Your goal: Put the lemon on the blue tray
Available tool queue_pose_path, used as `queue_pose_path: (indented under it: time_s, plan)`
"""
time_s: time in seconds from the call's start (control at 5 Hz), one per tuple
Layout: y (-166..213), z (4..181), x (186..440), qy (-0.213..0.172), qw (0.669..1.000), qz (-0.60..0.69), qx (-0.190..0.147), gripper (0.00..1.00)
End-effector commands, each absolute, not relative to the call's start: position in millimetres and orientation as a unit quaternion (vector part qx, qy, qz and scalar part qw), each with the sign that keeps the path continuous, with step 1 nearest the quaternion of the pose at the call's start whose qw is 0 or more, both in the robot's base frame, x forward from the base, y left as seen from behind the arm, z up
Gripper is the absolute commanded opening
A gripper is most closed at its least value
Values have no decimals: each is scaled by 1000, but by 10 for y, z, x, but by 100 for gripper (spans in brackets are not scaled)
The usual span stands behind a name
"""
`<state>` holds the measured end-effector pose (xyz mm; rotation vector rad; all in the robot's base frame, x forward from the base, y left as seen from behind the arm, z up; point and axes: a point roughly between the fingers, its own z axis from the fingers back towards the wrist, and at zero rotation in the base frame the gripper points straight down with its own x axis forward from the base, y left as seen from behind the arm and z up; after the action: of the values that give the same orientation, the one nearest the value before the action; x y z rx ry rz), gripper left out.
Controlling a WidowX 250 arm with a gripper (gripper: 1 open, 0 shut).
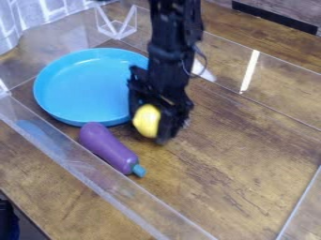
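Note:
The yellow lemon [146, 120] sits between the black fingers of my gripper [156, 120], which points straight down and is shut on it. They hang low at the near right rim of the blue tray [78, 86], a wide round shallow dish on the left of the wooden table. Whether the lemon touches the table or the rim I cannot tell. Part of the tray's right rim is hidden behind the gripper.
A purple eggplant [109, 147] with a teal tip lies just in front of the tray, down and left of the lemon. A clear plastic wall [75, 159] runs along the table's near left side. A clear stand [116, 19] is at the back.

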<state>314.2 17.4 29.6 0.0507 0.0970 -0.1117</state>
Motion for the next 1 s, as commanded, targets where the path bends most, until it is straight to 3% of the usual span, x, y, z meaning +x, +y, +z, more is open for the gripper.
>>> queue_pose_path:
  time_s: [0.0, 0.4, 0.8]
  plan:
    - [391, 454, 3266, 10, 999, -20, 28, 0]
    - [512, 401, 3147, 10, 1000, 6, 18, 0]
    - [489, 484, 3096, 8, 998, 62, 10, 0]
